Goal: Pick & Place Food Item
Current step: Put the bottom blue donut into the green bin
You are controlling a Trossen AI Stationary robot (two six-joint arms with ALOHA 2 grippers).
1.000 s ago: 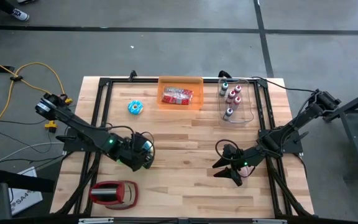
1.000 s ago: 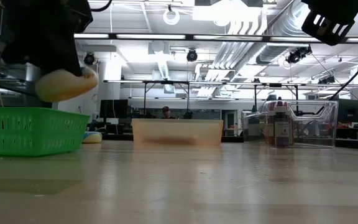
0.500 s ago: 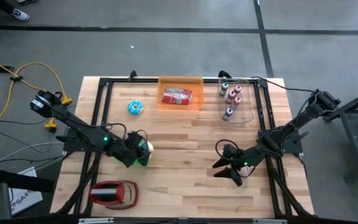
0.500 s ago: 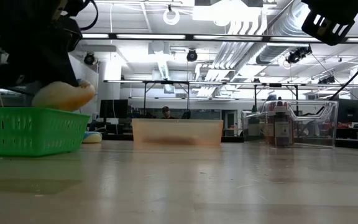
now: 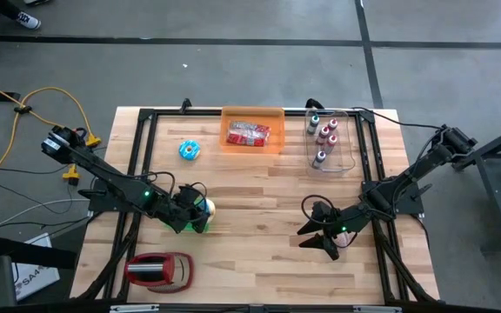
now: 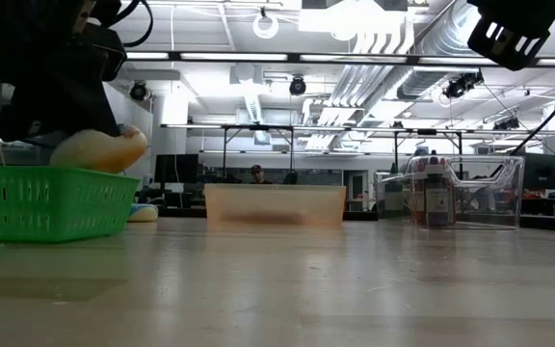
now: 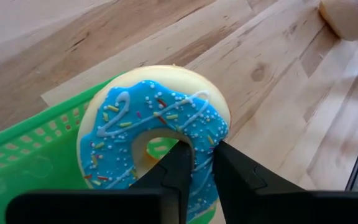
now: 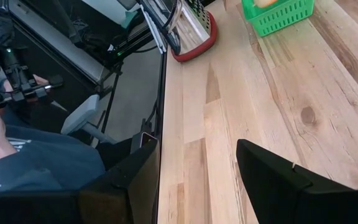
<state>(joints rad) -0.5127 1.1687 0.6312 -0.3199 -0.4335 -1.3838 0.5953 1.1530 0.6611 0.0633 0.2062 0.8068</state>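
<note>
A doughnut with blue icing and sprinkles [image 7: 154, 124] hangs just above a green basket [image 7: 36, 162], and my left gripper [image 7: 202, 155] is shut on it. In the high view this doughnut [image 5: 204, 207] and basket [image 5: 197, 224] sit left of the table's middle. The low view shows the doughnut's pale underside [image 6: 99, 149] over the basket's rim [image 6: 46, 198]. A second blue doughnut [image 5: 190, 149] lies on the table farther back. My right gripper [image 5: 318, 233] waits open at the table's right. My left gripper pinches the doughnut's ring [image 7: 205, 140] between its two fingers, one finger [image 7: 178, 168] in the hole and the other [image 7: 235, 177] outside the rim. The fingers slant down from the table's left. The doughnut is lifted clear, tilted, icing toward the wrist camera.
An orange bin [image 5: 252, 130] with packets and a clear bin [image 5: 330, 143] with bottles stand along the far edge. A red and silver appliance [image 5: 157, 269] sits at the near left. A pale round food item [image 7: 353, 15] lies on the boards. A seated person [image 8: 17, 155] shows beyond the table.
My left gripper has sunk toward the green basket and drawn a little toward the table's left, tipping its fingers farther down. The doughnut has come down with it and now hangs close over the basket's rim.
</note>
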